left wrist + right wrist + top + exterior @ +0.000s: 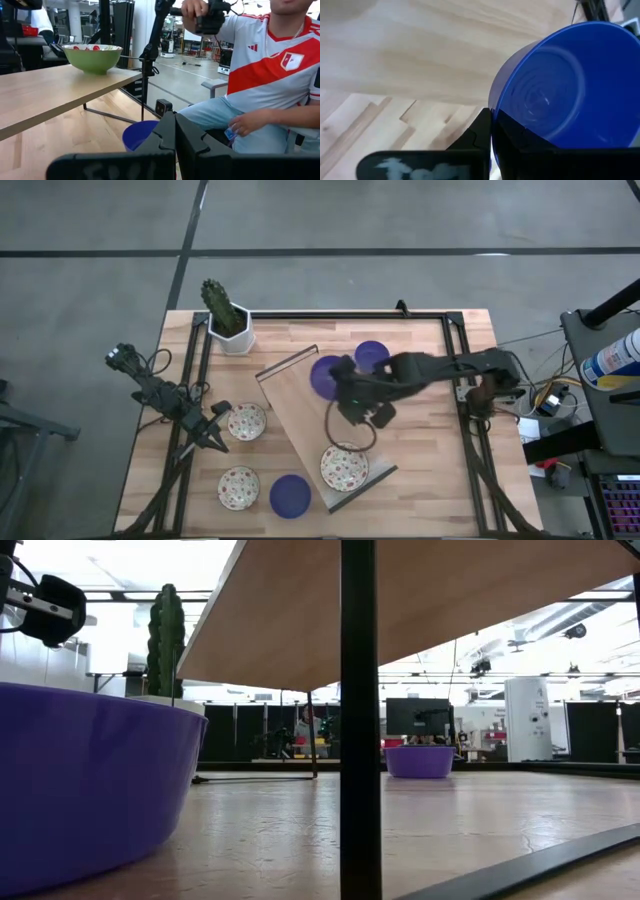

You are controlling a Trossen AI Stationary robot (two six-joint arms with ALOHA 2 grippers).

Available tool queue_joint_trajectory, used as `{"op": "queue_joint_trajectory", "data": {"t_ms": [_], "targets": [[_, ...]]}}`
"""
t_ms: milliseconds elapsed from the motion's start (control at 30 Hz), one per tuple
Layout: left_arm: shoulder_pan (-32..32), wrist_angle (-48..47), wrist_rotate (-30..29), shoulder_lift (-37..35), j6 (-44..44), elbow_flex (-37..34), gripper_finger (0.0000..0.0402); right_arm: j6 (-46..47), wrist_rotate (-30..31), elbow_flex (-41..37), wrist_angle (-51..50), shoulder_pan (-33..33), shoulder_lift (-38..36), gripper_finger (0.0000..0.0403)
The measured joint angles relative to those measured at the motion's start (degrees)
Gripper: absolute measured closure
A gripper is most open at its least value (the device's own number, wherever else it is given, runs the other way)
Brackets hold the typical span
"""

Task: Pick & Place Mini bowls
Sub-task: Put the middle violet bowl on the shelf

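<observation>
Three cobalt blue mini bowls show in the high view. One (324, 376) sits in my right gripper (345, 387) above the slanted wooden board (300, 405), one (372, 355) stands on the table past the board, and one (290, 495) stands near the table's near edge. Of the floral bowls, one (344, 467) rests on the board and two (247, 421) (238, 487) on the table at the left. My left gripper (217, 430) is shut beside the upper of these two and touches nothing. My right gripper (491, 116) is shut on the blue bowl's rim (493, 102), pinched with one finger inside the bowl and one outside. The bowl (560, 85) is tilted, its hollow turned toward the wrist camera. Whether its base touches the board I cannot tell.
A white pot with a cactus (229, 322) stands at the table's far left corner. A black frame (330, 315) runs around the table. The board is raised above the table, its underside (400, 600) showing in the low view. A person (270, 75) sits beyond the table.
</observation>
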Motion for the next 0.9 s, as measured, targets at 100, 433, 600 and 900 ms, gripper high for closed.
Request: {"op": "queue_joint_trajectory", "data": {"t_ms": [100,433,600,900], "targets": [[0.01,0.00,0.00,0.00,-0.02,0.00,0.0402,1.05,-3.23,6.53,-2.65,-2.09,5.05,0.0394],[0.00,0.00,0.00,0.00,0.00,0.00,0.0402,1.00,-5.22,22.89,-8.23,-4.86,19.11,0.0394],[0.01,0.00,0.00,0.07,-0.02,0.00,0.0402,-0.36,-7.31,21.82,-7.43,-5.46,20.66,0.0394],[0.00,0.00,0.00,0.13,0.00,0.00,0.0402,0.26,-9.07,21.62,-6.00,-5.95,20.72,0.0394]]}}
